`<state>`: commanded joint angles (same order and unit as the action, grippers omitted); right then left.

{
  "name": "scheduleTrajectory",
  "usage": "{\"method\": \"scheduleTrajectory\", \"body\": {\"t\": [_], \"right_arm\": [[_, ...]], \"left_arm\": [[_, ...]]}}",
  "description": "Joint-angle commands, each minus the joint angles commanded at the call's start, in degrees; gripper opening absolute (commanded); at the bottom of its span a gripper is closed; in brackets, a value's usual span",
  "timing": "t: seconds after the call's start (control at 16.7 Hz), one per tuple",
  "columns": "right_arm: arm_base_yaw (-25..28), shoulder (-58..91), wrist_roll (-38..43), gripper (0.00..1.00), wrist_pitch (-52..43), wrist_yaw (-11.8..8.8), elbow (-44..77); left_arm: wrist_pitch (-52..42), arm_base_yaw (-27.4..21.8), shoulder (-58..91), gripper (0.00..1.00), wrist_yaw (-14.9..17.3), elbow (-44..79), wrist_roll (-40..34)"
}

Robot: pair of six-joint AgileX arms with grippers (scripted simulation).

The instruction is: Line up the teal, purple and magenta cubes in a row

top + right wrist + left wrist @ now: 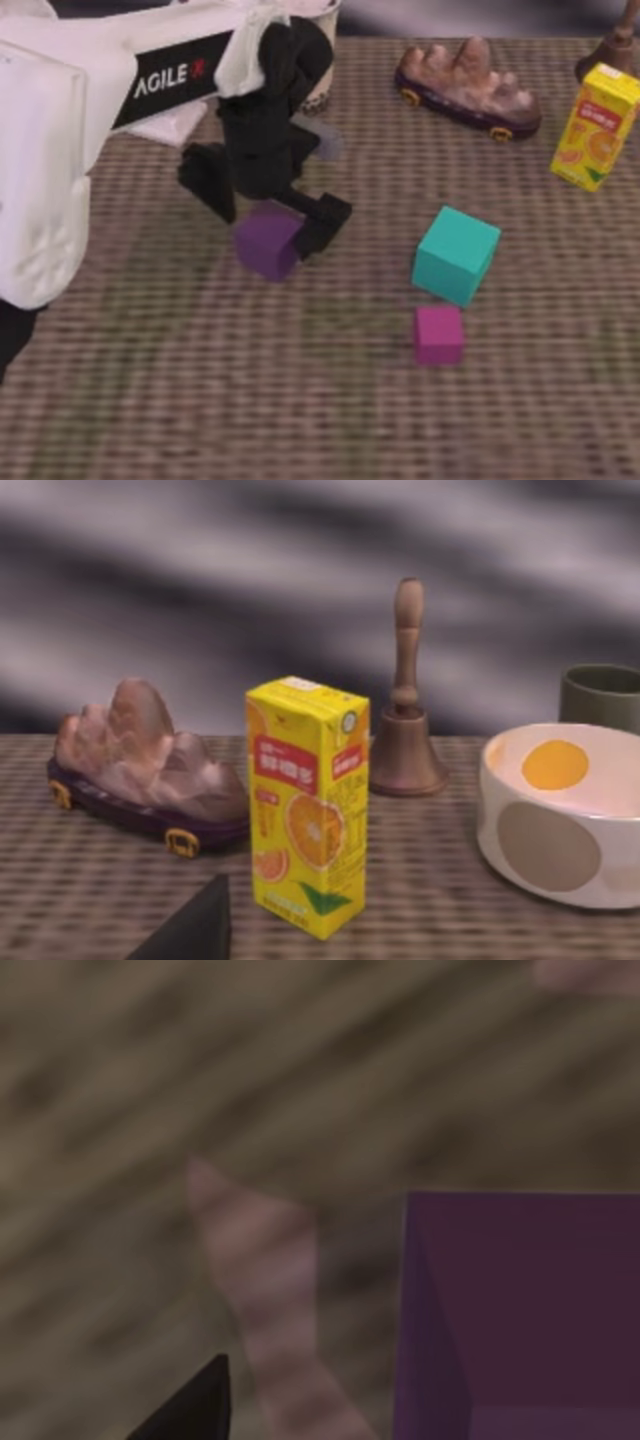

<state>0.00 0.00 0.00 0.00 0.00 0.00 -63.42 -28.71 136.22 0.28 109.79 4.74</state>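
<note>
1. Top view: the left arm (60, 140), white with a black band reading "AGILE X", reaches in from the left. Its black left gripper (268, 222) is down at the purple cube (268, 240), one finger on the cube's left and one on its right, spread about as wide as the cube. I cannot tell whether they press on it.
2. Top view: the teal cube (457, 254) sits right of centre on the woven table mat (200, 400). The magenta cube (439, 334) lies just in front of it, on the near side, with a small gap between. The purple cube is well apart to their left.
3. Top view, far side: a rock ornament on a dark wheeled base (467, 86), and at the right a yellow juice carton (595, 126) printed with oranges. The bottom of a bell (612, 48) shows in the far right corner.
4. Left wrist view: the purple cube (520, 1315) fills one side, close to the camera, resting on the mat (200, 1080). A black fingertip (195, 1410) shows apart from it.
5. Right wrist view: the juice carton (305, 805) stands upright. Its red label has small writing I cannot read. Around it are the rock ornament (145, 770), a wooden-handled bell (405, 715), a spotted white bowl (565, 815) and a dark green cup (600, 695). Only one black fingertip (195, 930) of the right gripper shows, so its opening is unclear.
</note>
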Motion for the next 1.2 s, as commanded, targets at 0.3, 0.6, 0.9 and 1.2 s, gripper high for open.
{"method": "scheduleTrajectory", "body": {"t": [0.3, 0.6, 0.9, 1.2], "right_arm": [[0.0, 0.0, 0.0, 1.00, 0.0, 0.0, 0.0], [0.0, 0.0, 0.0, 1.00, 0.0, 0.0, 0.0], [0.0, 0.0, 0.0, 1.00, 0.0, 0.0, 0.0], [0.0, 0.0, 0.0, 1.00, 0.0, 0.0, 0.0]], "left_arm": [[4.7, 0.1, 1.0, 1.00, 0.0, -3.9, 0.1], [4.7, 0.1, 1.0, 0.77, 0.0, -3.9, 0.1], [4.7, 0.1, 1.0, 0.40, 0.0, -3.9, 0.1], [4.7, 0.1, 1.0, 0.02, 0.0, -3.9, 0.1]]}}
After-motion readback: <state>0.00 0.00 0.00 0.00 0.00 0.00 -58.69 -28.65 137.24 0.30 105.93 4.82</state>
